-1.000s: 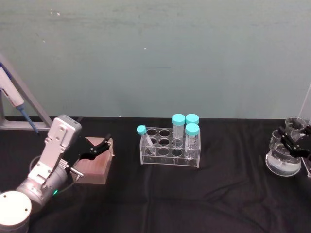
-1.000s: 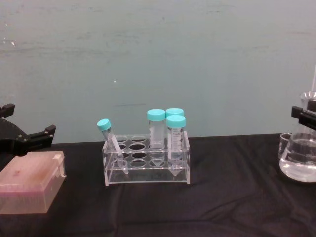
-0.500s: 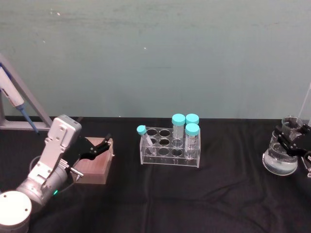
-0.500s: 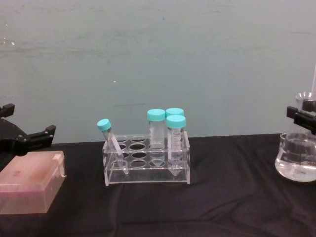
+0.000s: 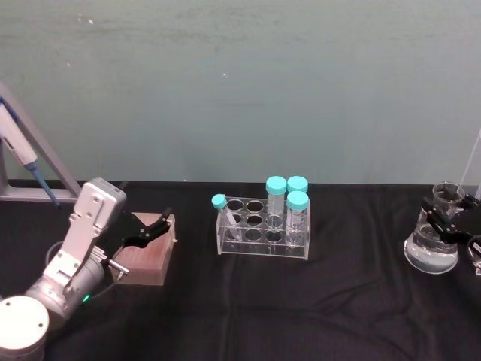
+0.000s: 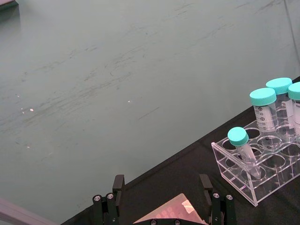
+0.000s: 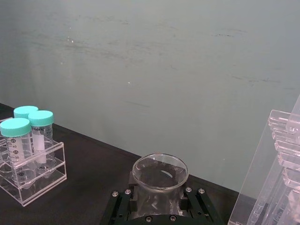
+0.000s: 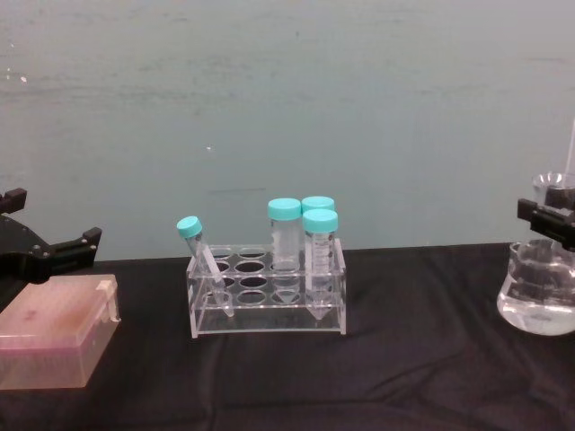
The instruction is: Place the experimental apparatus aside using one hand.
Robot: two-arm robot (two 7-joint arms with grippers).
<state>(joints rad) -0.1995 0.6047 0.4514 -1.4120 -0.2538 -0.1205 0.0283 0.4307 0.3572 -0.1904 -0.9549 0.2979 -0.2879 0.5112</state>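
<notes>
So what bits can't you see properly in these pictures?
- Clear conical glass flask: the head view hides its neck behind the black right gripper clamped there; in the right wrist view the gripper covers its body.
- Clear acrylic pipette stand: cut off by the right wrist view's edge.
- Labels on the teal-capped tubes: too small to read.
- Black left gripper over the pink box: cut off by the chest view's left edge.

Silver left arm [image 5: 79, 248], black grippers (apparently screw-studded).
</notes>
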